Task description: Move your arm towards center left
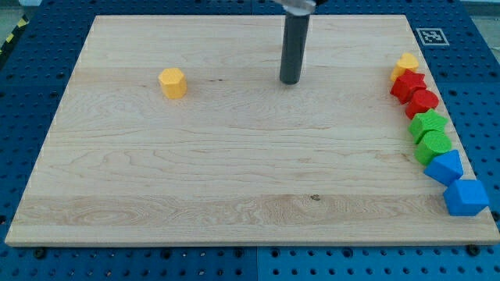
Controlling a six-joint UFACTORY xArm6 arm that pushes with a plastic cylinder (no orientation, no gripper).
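My tip (290,80) rests on the wooden board (234,156) at the upper middle of the view. A yellow hexagonal block (173,82) sits alone to the tip's left, well apart from it. Along the view's right edge stands a column of blocks: a yellow block (406,64) at the top, a red star-like block (408,84), a second red block (423,102), a green star-like block (427,124), a green round block (433,146), a blue block (444,167) and a second blue block (466,197). The tip touches none of them.
The board lies on a blue perforated table (484,94). A black-and-white marker tag (429,36) sits off the board's upper right corner.
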